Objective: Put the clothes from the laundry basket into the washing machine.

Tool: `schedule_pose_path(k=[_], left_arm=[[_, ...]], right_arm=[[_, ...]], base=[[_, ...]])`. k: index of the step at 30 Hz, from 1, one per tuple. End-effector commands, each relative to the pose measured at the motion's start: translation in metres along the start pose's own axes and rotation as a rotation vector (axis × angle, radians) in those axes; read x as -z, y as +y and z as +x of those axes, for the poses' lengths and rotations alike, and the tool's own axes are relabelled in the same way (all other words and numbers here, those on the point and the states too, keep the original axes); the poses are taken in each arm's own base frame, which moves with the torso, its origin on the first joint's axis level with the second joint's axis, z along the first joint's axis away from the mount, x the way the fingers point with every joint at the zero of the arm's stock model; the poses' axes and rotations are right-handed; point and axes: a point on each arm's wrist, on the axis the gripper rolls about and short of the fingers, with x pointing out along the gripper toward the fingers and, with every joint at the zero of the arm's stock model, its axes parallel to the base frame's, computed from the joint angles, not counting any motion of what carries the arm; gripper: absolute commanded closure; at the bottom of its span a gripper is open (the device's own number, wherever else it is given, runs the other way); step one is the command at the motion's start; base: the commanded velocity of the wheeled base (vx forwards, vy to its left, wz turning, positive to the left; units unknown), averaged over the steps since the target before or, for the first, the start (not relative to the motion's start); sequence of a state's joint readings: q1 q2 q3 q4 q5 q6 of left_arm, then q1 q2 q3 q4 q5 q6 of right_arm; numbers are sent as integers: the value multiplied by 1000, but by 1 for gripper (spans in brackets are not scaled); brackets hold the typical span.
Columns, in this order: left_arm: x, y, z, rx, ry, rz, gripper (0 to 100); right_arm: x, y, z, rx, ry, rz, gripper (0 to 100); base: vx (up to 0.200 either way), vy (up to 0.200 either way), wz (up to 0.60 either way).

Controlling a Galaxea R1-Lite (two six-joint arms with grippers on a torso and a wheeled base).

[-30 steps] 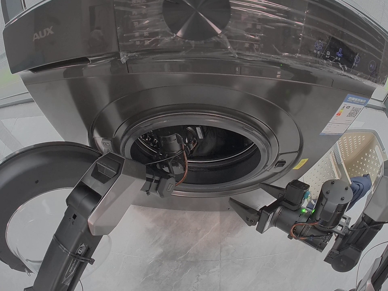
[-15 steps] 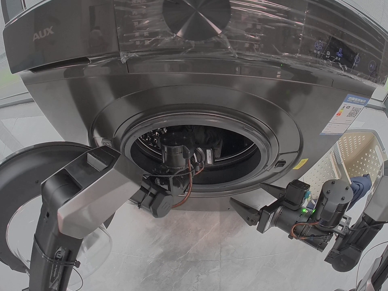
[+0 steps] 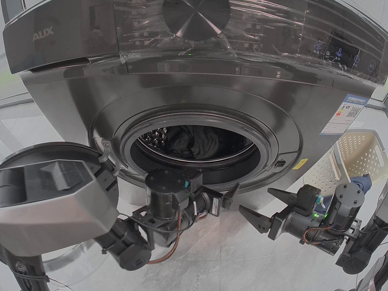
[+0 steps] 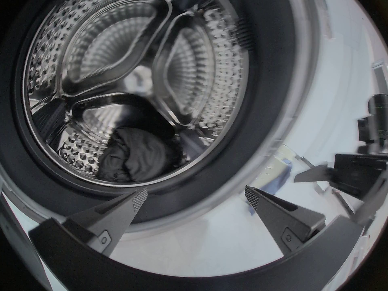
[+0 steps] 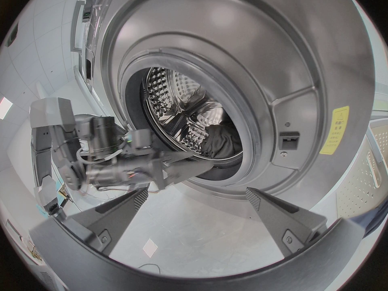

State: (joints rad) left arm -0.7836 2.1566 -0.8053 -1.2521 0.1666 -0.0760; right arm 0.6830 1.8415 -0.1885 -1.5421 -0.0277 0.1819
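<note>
Clothes sit in two places: a dark garment (image 3: 194, 142) inside the washing machine (image 3: 202, 85), a blue one (image 3: 361, 181) in the laundry basket (image 3: 359, 154) beside it. The left claw (image 4: 195, 191) and right claw (image 3: 256, 201) hang wide open and empty, near each other below the door opening. I'd worry a careless swing toward the basket could knock them together.

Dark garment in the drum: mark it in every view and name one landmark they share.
Head view: dark garment, inside the door opening, centre.
Left wrist view: dark garment, low in the drum against its rim.
Right wrist view: dark garment, at the drum's near rim.
Shared landmark: dimpled drum wall.
</note>
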Motion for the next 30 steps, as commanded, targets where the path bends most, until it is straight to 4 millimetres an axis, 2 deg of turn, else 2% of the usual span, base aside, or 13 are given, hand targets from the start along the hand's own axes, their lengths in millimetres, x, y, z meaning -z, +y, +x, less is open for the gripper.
schedule_pose_path(k=[1, 3, 4, 7, 12, 13, 18, 22, 23, 24, 28, 30], left_arm=[[-43, -24, -89, 137, -72, -9, 0], [-45, -24, -99, 147, -72, -12, 0], [-48, -21, -117, 153, -75, -12, 0], [-50, -12, -143, 150, -78, -13, 0], [-53, -1, -174, 140, -105, -18, 0], [-56, 3, -189, 137, -127, -23, 0], [-53, 14, -220, 125, -145, -26, 0], [-46, 27, -246, 74, -163, -14, 0], [-46, 27, -246, 74, -163, -14, 0], [-45, 34, -257, 41, -177, 0, 0], [-45, 48, -278, -53, -184, 9, 0], [-45, 50, -284, -69, -186, 9, 0]], right_arm=[[-12, -2, -33, 5, -43, -3, 0], [-12, -2, -37, 5, -40, -3, 0], [-10, -3, -45, 7, -33, -3, 0], [-9, -4, -60, 19, -24, 0, 0], [-23, -8, -72, 50, -106, 0, 0], [-28, -12, -77, 73, -136, -6, 0], [-32, -20, -95, 142, -121, -21, 0], [-31, -31, -122, 248, -73, 1, 0], [-31, -31, -122, 248, -73, 1, 0], [-29, -33, -136, 290, -54, 6, 0], [-25, -27, -168, 315, -70, -10, 0], [-23, -24, -177, 319, -85, -13, 0]], base=[[0, 0, 0], [0, 0, 0], [0, 0, 0], [0, 0, 0], [0, 0, 0], [-200, 0, 0], [-200, 0, 0], [-200, 0, 0], [-200, 0, 0], [-200, 0, 0], [-200, 0, 0], [-200, 0, 0]])
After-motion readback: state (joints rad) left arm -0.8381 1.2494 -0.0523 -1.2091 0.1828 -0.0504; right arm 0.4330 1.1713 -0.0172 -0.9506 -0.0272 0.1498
